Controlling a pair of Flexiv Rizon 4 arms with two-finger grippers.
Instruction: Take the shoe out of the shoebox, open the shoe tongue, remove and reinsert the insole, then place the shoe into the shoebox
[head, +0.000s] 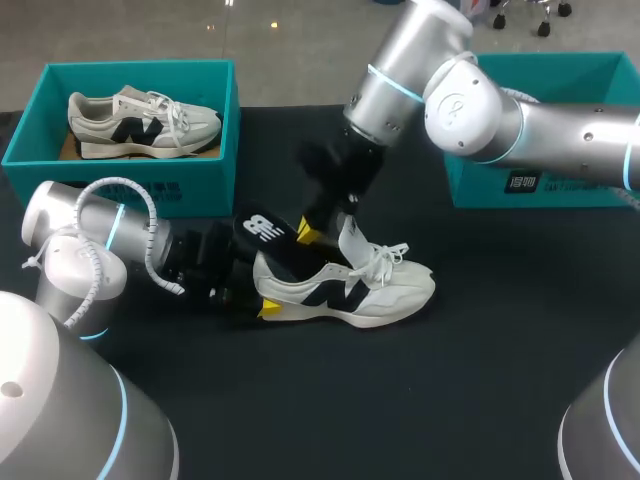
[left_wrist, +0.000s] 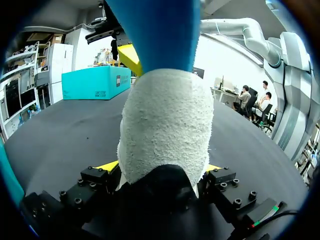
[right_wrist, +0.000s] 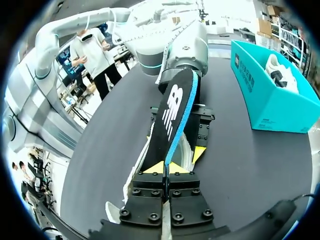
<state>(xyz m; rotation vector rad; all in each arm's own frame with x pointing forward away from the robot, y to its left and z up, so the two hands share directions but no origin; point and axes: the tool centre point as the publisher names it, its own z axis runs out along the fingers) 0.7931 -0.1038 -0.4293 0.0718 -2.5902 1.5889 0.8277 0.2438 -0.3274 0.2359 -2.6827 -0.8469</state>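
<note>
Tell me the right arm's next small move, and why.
Probably pull the insole up and back, clear of the shoe. The right gripper is shut on its raised end while its lower end sits inside the shoe's opening. The left gripper clamps the heel on the table, steadying it.

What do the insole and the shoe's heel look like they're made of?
The insole is probably thin foam: matte black fabric-like top, smooth blue underside showing along its edge. The shoe heel looks like off-white suede or nubuck, judging by its fuzzy, napped surface.
</note>
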